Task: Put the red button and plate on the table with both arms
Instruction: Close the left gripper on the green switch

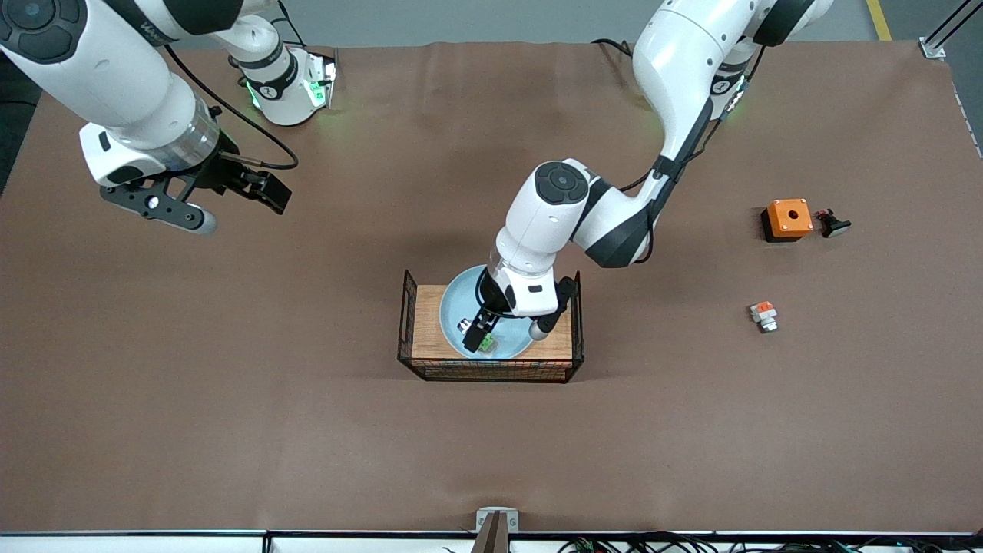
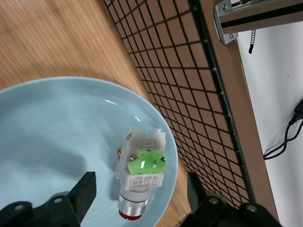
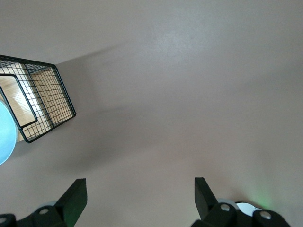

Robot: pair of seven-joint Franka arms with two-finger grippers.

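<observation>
**A:** Where's the red button (image 2: 140, 176)?

**B:** On the plate (image 2: 52, 132), lying on its side near the rim, at about half past six on the plate in the front view. Green patch up, silvery end with a red tip toward the left gripper (image 2: 139, 198).

**A:** And the plate?

**B:** In the crate (image 1: 418, 330), on its wooden floor, with black mesh walls around it. The crate sits mid-table (image 1: 230, 445).

**A:** Is the left gripper holding the button?

**B:** No. Its fingers (image 2: 85, 189) are spread, one on each side of the button, clear of it in the left wrist view. The gripper is down inside the crate, over the plate. Whether a fingertip touches the plate I can't tell; the arm hides that from the front.

**A:** The right gripper (image 1: 230, 201)?

**B:** Spread wide, holding nothing, waiting in the air over bare table toward the right arm's end, at ten o'clock from the crate.

**A:** Anything else out there?

**B:** Toward the left arm's end: an orange box (image 1: 788, 219) at two o'clock from the crate, a black button (image 1: 833, 224) just beside it, and a white piece (image 1: 763, 315) with an orange patch, nearer the front camera than the box.
</observation>
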